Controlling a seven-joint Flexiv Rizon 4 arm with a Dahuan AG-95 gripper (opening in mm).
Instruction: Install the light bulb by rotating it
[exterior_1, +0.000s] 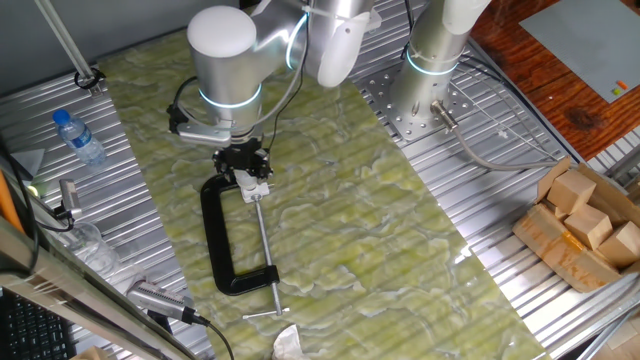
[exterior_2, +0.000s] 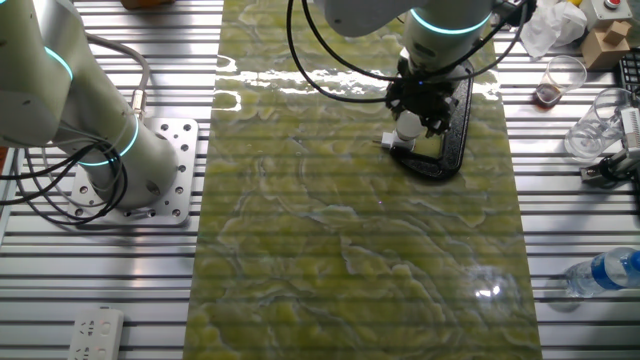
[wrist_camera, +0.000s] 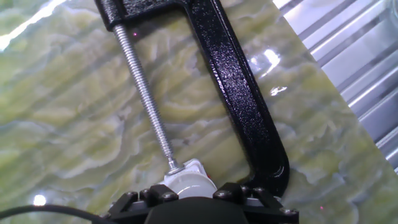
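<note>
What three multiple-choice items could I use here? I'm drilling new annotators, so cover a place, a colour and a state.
1. Where is the light bulb?
A. Beside the water bottle
B. At the C-clamp, by the tip of its screw
C. In the cardboard box

2. What colour is the C-clamp?
A. Black
B. Red
C. Silver

3. Where is the gripper?
A. Lifted high above the mat
B. Down at the bulb
C. Holding the bottle

Answers: 1 B, the hand view shows the bulb at the screw's end; 2 A, its frame is glossy black; 3 B, the fingers sit around the bulb in the other fixed view.
</note>
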